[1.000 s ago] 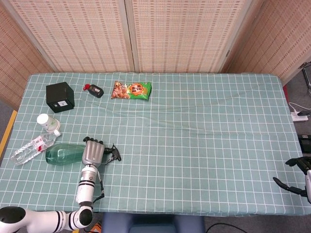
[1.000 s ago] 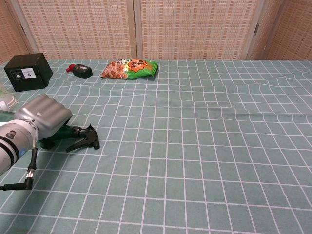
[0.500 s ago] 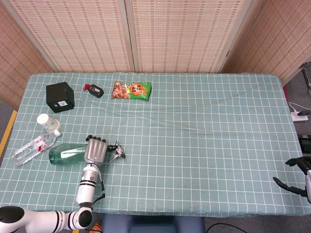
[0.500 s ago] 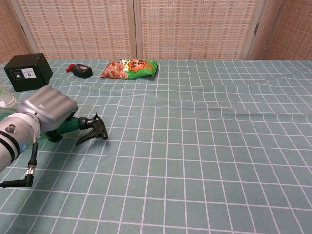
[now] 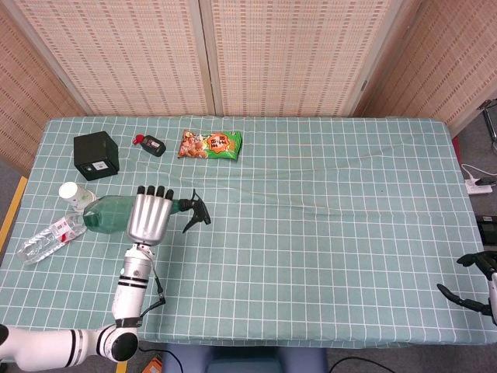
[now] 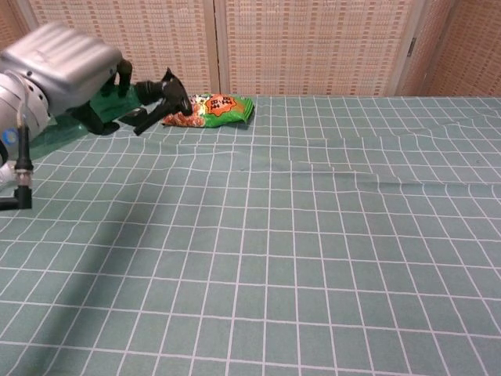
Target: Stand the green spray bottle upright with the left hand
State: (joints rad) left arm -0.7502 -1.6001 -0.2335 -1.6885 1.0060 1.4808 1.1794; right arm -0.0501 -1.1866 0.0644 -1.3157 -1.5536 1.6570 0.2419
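Note:
My left hand [image 5: 148, 217] grips the green spray bottle [image 5: 109, 214] around its neck and has it lifted off the table, lying sideways. Its black trigger nozzle [image 5: 196, 210] points right. In the chest view the left hand [image 6: 64, 66] is raised high at the upper left, with the nozzle [image 6: 160, 96] sticking out to its right and the green body [image 6: 64, 125] behind it. My right hand [image 5: 480, 286] hangs at the table's right front corner, holding nothing, with its fingers apart.
A clear water bottle [image 5: 48, 237] lies at the left edge. A white cup [image 5: 74, 195] and a black box [image 5: 96, 155] stand behind it. A small black and red item [image 5: 150, 144] and a snack bag [image 5: 210, 144] lie at the back.
The left hand has lifted the green spray bottle off the table and carried it up and away from me. The right hand has not moved.

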